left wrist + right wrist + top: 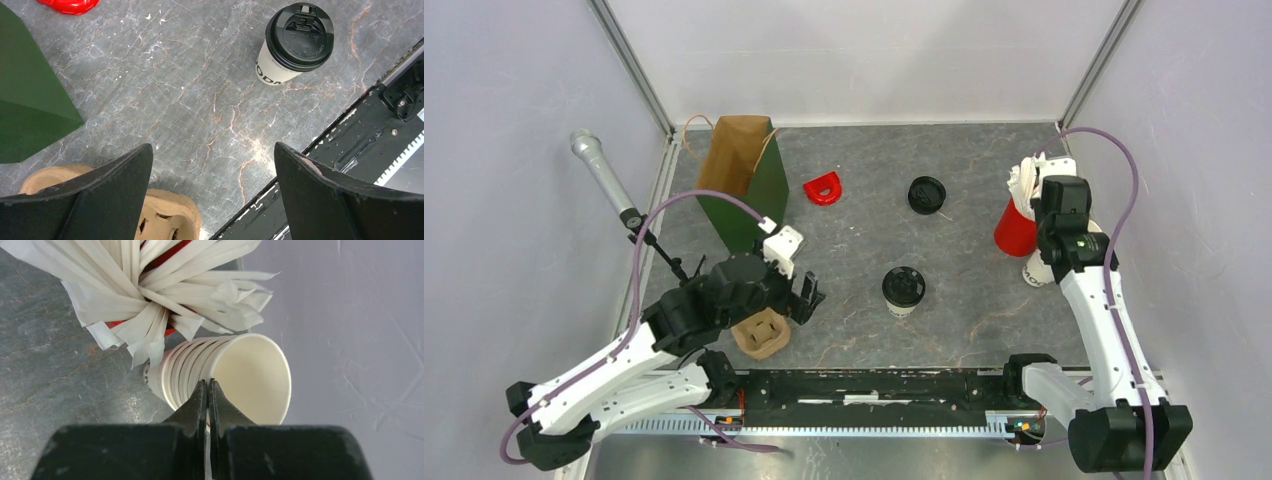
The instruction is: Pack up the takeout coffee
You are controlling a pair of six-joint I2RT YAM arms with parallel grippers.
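Hovering well above the table, up and to the right of the pulp cup carrier (761,333), my left gripper (212,200) has its jaws spread wide and nothing between them. One finger overlaps the carrier's rim in the left wrist view, though it does not touch it.

The takeout coffee cup (903,291) stands on the grey table (984,320) to the right of the carrier and a little farther from my bases, well apart from it. It is upright, with its long axis vertical, its base on the table and its black lid facing straight up. Dark lettering on its cream side faces my left gripper, and the lid's raised sip end points away from it.

Farther back and to the right of the carrier lies a second black lid (926,194). No cup sits under it.

Behind the carrier stands a green and brown paper bag (742,180). A small red piece (823,188) lies to the bag's right.

Far to the right of the carrier, by the side wall, is a red cup of white sticks (1016,228). A stack of lidless cups (240,375) is just beside it, upright with its mouth facing up.

My right gripper (207,390) is nearly closed there, its fingers straddling the rim of the outermost cup with a thin white sliver pinched between them.
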